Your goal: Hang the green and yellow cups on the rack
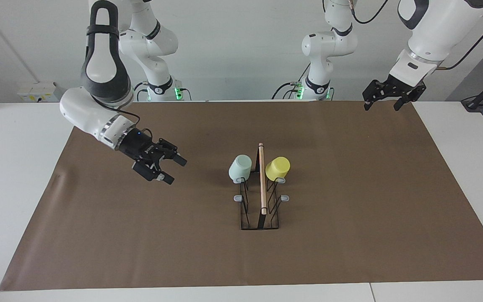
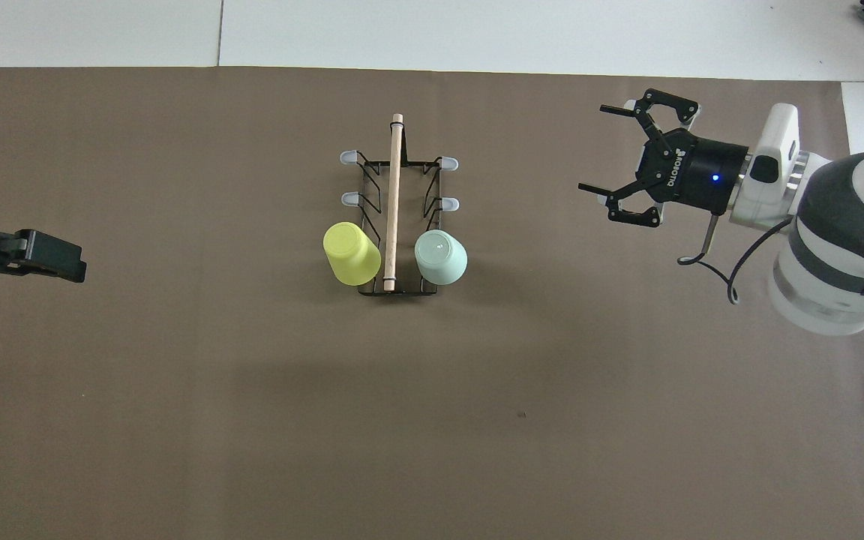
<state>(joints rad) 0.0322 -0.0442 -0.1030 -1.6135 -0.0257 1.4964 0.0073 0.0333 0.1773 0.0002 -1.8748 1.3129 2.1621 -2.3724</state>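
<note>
Cups both hung on the rack (image 1: 260, 197), mouths down over its prongs at the end nearest the robots. Green cup (image 1: 240, 167) on the side toward the right arm's end of the tabletop (image 1: 23, 176), yellow cup (image 1: 278, 168) on the side toward the left arm's end, wooden rod (image 1: 261, 178) running between them along the top of the frame. Four grey-tipped prongs (image 2: 348, 157) bare, farther from the robots than the cups. Rack standing on the brown mat (image 1: 350, 218), about midway between the two arms.

Right hand (image 1: 168, 167) released and holding nothing, fingers spread wide, raised over the mat well apart from the rack, toward the right arm's end; pointed at the rack's side. Left hand (image 1: 387, 100) likewise released and empty, waiting over the mat's edge at the left arm's end, fingertips pointed down. Seen from overhead, only the dark tip of that hand inside the picture's edge.
</note>
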